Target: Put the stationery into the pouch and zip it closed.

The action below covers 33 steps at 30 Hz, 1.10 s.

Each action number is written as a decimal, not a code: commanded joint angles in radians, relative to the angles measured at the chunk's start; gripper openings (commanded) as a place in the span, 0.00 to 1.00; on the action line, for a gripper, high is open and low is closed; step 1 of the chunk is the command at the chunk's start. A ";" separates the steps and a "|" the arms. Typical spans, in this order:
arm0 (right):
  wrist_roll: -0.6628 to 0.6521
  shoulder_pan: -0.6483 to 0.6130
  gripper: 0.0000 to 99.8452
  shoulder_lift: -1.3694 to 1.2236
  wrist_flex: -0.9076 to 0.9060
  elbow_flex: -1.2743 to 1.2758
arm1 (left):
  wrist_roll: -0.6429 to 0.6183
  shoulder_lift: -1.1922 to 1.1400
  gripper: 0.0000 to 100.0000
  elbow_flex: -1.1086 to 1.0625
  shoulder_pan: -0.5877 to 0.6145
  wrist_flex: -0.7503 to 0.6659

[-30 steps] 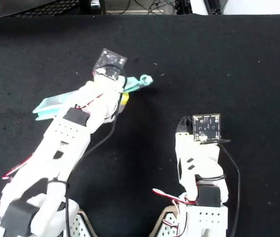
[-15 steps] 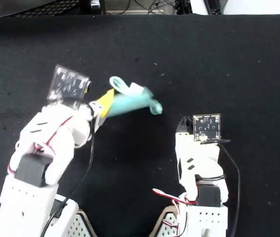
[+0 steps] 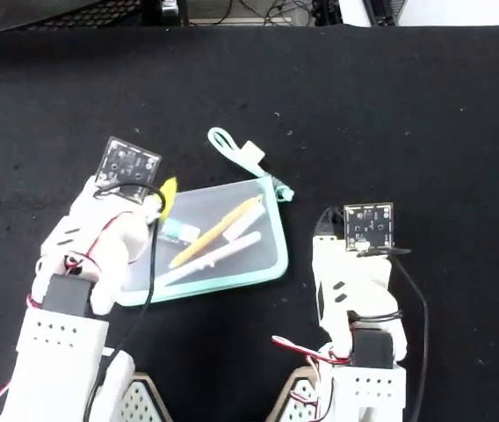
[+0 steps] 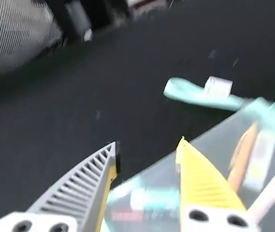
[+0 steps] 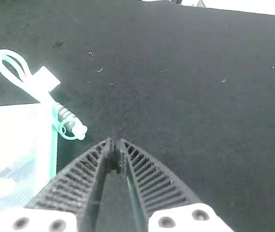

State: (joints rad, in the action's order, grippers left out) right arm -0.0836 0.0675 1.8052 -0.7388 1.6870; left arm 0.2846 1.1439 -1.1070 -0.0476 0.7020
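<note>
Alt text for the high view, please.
A clear pouch with teal trim lies flat on the black table, holding a yellow pencil and a white pen. The left gripper is at its edge; the right arm stands beside it.

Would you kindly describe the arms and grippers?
The left arm and right arm are white shells with black motors, red-and-white wires and black cables. The left gripper has one yellow and one grey ribbed jaw; the right gripper, two dark ribbed jaws.

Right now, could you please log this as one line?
pouch flat, stationery inside | left gripper open over pouch edge | right gripper shut
</note>
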 commanded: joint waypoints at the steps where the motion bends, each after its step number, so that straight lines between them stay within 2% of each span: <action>1: 0.009 -0.015 0.01 0.061 0.020 -0.002 | 0.017 0.078 0.13 -0.022 0.076 0.078; 3: 0.009 -0.061 0.01 0.059 0.020 -0.002 | 0.025 0.147 0.02 -0.051 0.097 0.140; 6: 0.009 -0.130 0.01 0.059 0.020 -0.002 | 0.025 0.265 0.08 -0.139 0.128 0.221; 14: 0.002 -0.249 0.01 0.059 0.020 -0.002 | 0.021 0.694 0.08 -0.378 0.240 0.394; 19: 0.002 -0.245 0.01 0.062 -0.086 -0.002 | 0.020 0.640 0.08 -0.410 0.295 0.423; 27: 0.002 -0.247 0.01 0.065 -0.450 -0.002 | 0.017 0.681 0.08 -0.552 0.286 0.419; 31: 0.005 -0.249 0.01 0.065 -0.549 -0.002 | 0.017 0.680 0.08 -0.561 0.286 0.425; 33: 0.006 -0.244 0.01 0.067 -0.559 -0.002 | -0.032 0.680 0.08 -0.561 0.286 0.446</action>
State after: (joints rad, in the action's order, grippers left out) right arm -0.0836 -0.1672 1.8052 -1.2727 1.6870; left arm 0.2969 1.8190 -1.6732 0.2332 1.1224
